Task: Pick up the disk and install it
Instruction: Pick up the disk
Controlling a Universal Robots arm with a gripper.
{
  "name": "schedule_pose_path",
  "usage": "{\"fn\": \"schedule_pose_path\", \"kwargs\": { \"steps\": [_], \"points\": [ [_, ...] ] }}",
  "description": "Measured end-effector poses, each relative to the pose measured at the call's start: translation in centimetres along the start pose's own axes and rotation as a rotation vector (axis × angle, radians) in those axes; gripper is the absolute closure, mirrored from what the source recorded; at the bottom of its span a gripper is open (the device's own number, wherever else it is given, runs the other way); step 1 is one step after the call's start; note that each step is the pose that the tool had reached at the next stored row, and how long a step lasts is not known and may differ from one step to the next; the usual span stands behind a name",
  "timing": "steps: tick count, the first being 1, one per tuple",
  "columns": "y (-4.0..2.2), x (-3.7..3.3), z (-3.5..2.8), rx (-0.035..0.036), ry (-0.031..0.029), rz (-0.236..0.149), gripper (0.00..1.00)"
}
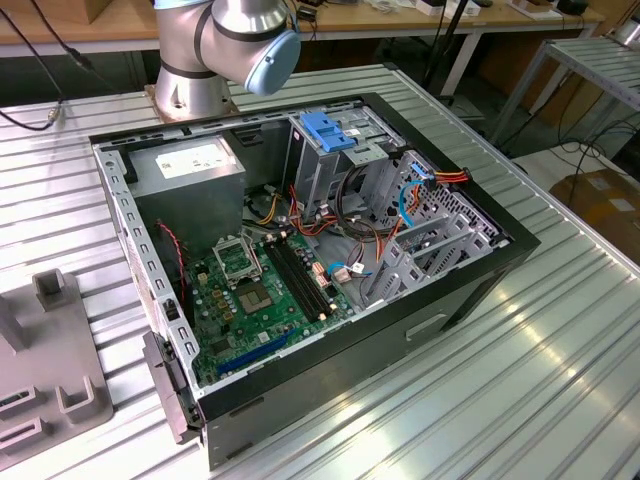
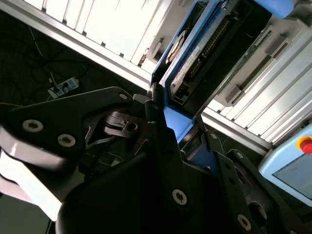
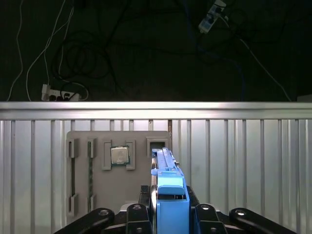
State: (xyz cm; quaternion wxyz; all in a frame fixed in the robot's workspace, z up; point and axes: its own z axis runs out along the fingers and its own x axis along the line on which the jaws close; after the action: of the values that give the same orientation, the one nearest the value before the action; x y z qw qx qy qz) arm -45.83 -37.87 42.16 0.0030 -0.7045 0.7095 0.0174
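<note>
Gripper is clamped on the disk, with fingers pinching its blue-railed end from both flat sides. The second wrist view shows the same grip, the blue rail and grey body sticking out past the jaws. In the first wrist view the disk sits edge-on. Its long axis runs straight out from the jaws and down toward the tray, and its far end lines up over the tray's corner slot. Can't tell for sure whether that end is clear of the slot. Judging by how small the tray looks behind the disk, it's probably lifted well above it. A CPU sits in a tray pocket just beside the slot. In the exterior view the case lies on the table to the exterior view's right of the tray, lid off and motherboard facing up. The drive cage, with a fixed blue bracket on top, stands on the side of the case away from the tray. Key relation: the disk is already in the jaws with its axis pointing at the tray. The cage is well apart from the tray, across the case. Judgement: pick is done, install isn't, and the disk is nowhere near the cage yet.
</note>
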Motion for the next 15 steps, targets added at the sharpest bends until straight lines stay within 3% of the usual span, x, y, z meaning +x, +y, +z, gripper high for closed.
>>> {"fn": "schedule_pose_path", "kwargs": {
  "steps": [3, 15],
  "points": [
    [-0.01, -0.03, -0.93, -0.0013, 0.0001, 0.000, 0.63],
    [-0.02, -0.07, -2.62, -0.0045, 0.0000, 0.000, 0.63]
  ]
}}
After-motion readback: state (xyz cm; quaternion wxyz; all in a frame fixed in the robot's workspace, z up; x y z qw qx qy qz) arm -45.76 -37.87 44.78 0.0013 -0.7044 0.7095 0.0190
